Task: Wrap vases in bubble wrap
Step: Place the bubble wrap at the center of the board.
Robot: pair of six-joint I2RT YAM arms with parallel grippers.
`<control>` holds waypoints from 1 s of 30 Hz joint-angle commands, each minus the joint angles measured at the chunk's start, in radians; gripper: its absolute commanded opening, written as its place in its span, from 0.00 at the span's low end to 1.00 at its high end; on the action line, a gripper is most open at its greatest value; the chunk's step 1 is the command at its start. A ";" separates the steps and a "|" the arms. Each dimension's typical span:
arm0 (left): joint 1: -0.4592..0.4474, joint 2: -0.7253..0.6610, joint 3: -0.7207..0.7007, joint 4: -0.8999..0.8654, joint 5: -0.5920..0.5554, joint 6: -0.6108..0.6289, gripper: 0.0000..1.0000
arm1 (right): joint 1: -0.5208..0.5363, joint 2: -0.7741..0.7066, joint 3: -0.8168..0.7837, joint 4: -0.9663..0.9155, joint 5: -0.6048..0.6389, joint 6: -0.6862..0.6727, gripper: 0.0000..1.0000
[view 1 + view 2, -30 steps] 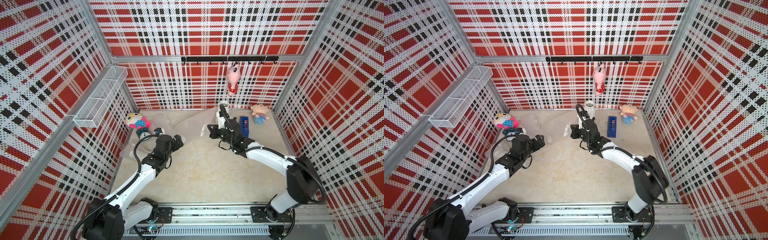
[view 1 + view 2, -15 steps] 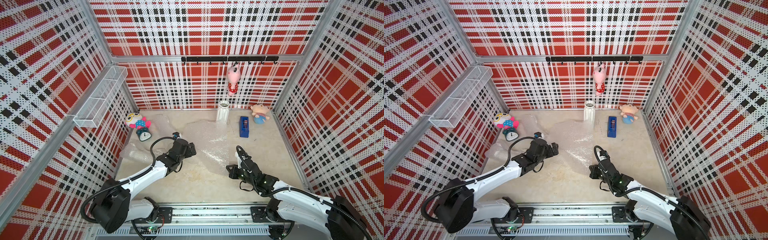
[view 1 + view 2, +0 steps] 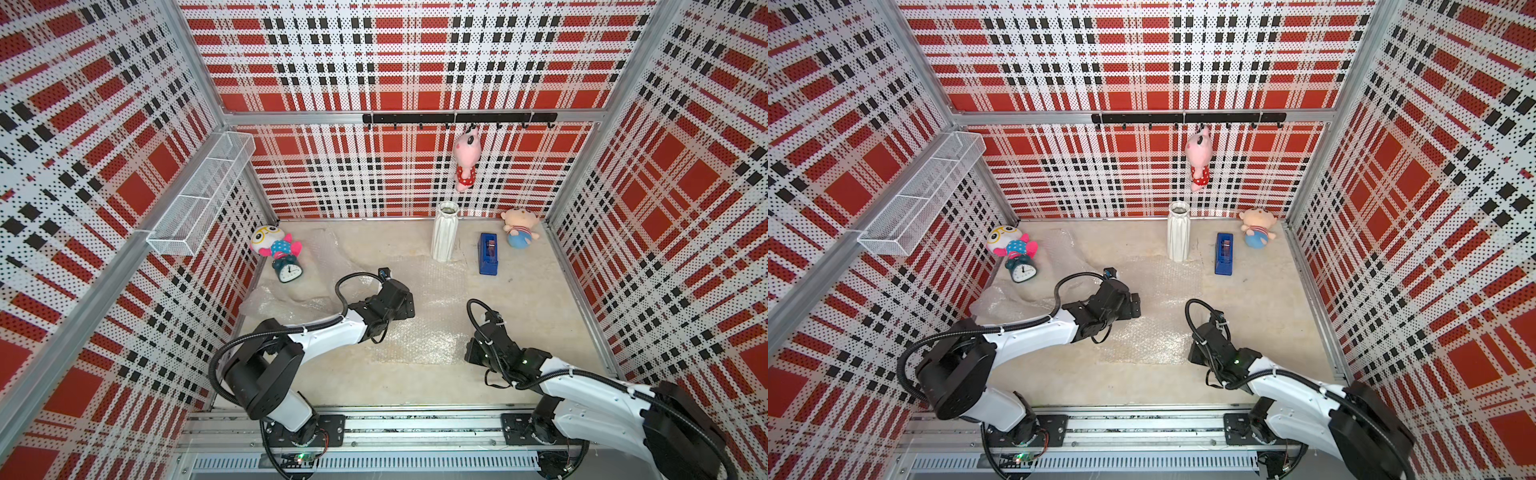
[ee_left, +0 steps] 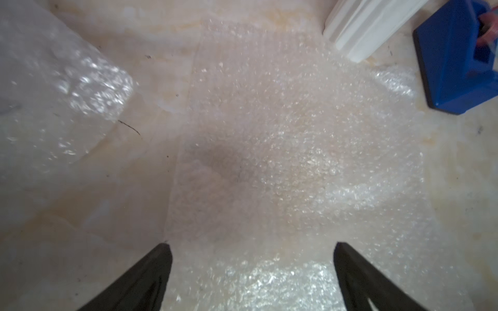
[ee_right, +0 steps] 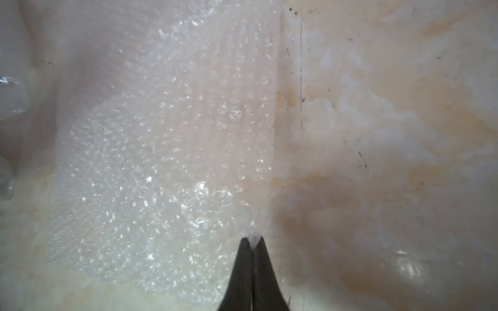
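Note:
A tall white ribbed vase (image 3: pixel 444 232) (image 3: pixel 1178 232) stands upright near the back wall; its base shows in the left wrist view (image 4: pixel 361 27). A sheet of bubble wrap (image 3: pixel 428 320) (image 3: pixel 1152 328) lies flat on the floor in front of it. My left gripper (image 3: pixel 407 307) (image 4: pixel 252 245) hovers open over that sheet's left part (image 4: pixel 283 134), with nothing between its fingers. My right gripper (image 3: pixel 471 353) (image 5: pixel 253 239) is low at the sheet's front right edge, shut and pinching the edge of the bubble wrap (image 5: pixel 161 161).
A second, crumpled sheet (image 3: pixel 286 299) (image 4: pixel 54 80) lies at the left wall. A blue tape dispenser (image 3: pixel 488 253) (image 4: pixel 458 59) sits right of the vase. Plush toys (image 3: pixel 274 245) (image 3: pixel 519 228) and a small clock (image 3: pixel 289 270) stand in the back corners. A wire basket (image 3: pixel 199 203) hangs on the left wall.
My right arm has drawn back from beside the vase to the front, and the sheet now lies spread in the middle. My left arm has swung right, over the sheet.

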 commanded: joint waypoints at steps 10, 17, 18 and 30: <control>-0.123 0.058 -0.134 0.069 0.031 -0.167 0.95 | -0.115 -0.055 0.195 -0.213 0.204 -0.199 0.86; -0.179 -0.017 -0.196 0.091 -0.010 -0.340 0.97 | -0.246 0.011 0.316 0.113 0.067 -0.519 1.00; -0.183 -0.028 -0.198 0.091 -0.015 -0.353 0.97 | -0.261 0.032 0.327 0.160 0.045 -0.542 1.00; -0.031 -0.365 -0.300 0.133 -0.015 -0.237 0.99 | -0.385 0.524 0.445 0.949 -0.250 -0.880 1.00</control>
